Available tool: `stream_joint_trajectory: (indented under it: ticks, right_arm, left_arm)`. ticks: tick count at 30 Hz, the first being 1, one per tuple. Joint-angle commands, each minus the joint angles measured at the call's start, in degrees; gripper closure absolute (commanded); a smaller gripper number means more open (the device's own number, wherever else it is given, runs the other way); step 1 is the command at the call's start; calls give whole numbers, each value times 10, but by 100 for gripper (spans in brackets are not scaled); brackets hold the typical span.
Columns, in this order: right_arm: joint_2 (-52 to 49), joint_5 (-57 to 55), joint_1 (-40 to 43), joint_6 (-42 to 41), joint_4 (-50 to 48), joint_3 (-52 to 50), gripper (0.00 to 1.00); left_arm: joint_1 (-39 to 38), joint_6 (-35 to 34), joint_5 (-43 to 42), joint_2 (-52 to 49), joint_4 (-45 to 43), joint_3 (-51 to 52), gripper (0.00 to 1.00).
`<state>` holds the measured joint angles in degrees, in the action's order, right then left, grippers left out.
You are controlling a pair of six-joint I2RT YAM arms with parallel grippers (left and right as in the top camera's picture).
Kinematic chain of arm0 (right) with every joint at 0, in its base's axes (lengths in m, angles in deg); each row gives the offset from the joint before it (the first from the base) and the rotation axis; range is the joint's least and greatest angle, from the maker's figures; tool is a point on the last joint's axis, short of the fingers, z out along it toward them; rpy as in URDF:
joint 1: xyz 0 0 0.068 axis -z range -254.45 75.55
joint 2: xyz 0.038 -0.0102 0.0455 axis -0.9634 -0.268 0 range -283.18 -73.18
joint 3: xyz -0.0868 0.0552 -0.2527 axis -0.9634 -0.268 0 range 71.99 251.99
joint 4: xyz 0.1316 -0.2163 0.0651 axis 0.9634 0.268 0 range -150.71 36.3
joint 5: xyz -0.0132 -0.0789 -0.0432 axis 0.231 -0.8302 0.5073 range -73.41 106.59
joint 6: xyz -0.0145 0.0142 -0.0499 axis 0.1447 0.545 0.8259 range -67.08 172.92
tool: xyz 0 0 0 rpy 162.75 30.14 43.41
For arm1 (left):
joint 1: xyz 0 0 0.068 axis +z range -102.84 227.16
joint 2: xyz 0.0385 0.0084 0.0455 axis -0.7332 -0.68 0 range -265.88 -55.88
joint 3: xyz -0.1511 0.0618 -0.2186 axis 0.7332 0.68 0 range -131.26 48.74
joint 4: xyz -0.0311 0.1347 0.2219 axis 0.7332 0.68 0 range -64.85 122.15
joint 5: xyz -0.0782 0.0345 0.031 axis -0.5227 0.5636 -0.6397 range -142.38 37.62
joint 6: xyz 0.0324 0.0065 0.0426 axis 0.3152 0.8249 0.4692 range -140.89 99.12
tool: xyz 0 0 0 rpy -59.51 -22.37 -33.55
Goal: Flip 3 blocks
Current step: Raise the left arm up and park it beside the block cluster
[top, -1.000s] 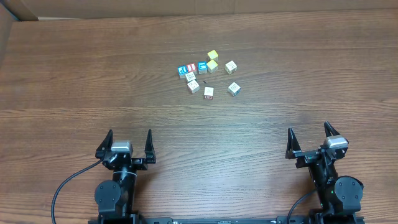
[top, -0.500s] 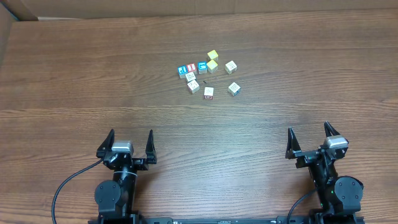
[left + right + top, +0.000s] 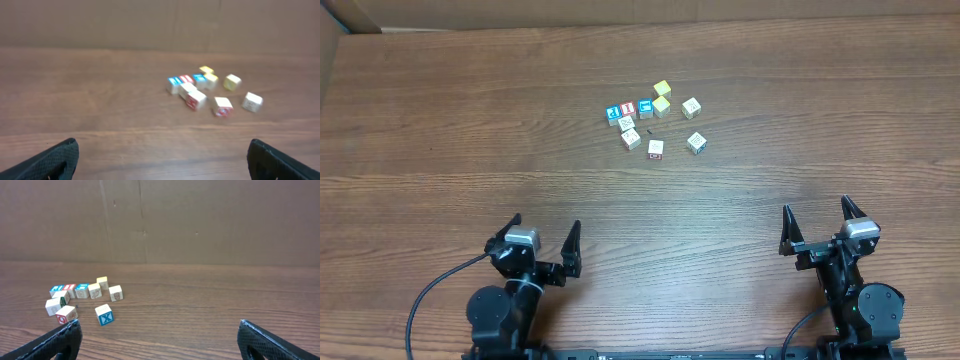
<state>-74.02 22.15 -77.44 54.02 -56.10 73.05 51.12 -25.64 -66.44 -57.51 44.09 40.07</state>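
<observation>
Both tucked low: left fingers [image 3: 573, 238], right fingers [image 3: 787, 225] spread, empty; blocks [image 3: 656, 148] well ahead.

A: Room to reach the blocks [image 3: 650, 120]?
B: Open table [image 3: 770, 190] on the near side and both flanks. Up there the row of three [image 3: 628, 110] touches; the near-right block [image 3: 696, 142] stands apart. Cardboard wall [image 3: 200, 220] well behind

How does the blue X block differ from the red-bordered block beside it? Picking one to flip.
Marking: the blue X block shows a blue letter face to the right wrist camera; the red-bordered block shows a red frame.
Position: the blue X block lies further to the robot's right; the red-bordered block sits closer to the cluster.
Shared: both are small pale cubes on the table, nearest the arms.
</observation>
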Motion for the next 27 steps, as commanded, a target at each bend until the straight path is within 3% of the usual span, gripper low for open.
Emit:
stream_joint_trajectory:
  ticks: [1, 6, 17, 22, 23, 25, 26, 27]
  right_arm:
    - [5, 1, 1, 2, -3, -6, 0]
    - [5, 1, 1, 2, -3, -6, 0]
    - [5, 1, 1, 2, -3, -6, 0]
    - [5, 1, 1, 2, -3, -6, 0]
    - [5, 1, 1, 2, -3, -6, 0]
    - [5, 1, 1, 2, -3, -6, 0]
    - [5, 1, 1, 2, -3, -6, 0]
    - [5, 1, 1, 2, -3, -6, 0]
  left_arm:
    - [-2, -29, -42, -41, 24, -95, 0]
    - [-2, -14, -66, -184, 103, -269, 0]
    - [-2, 102, -65, -636, 489, -812, 0]
    - [-2, 101, -63, -760, 565, -941, 0]
    - [-2, 101, -64, -773, 567, -945, 12]
    - [-2, 101, -63, -795, 567, -945, 77]
    - [-2, 101, -63, -805, 568, -945, 96]
    - [-2, 100, -63, -815, 569, -945, 96]
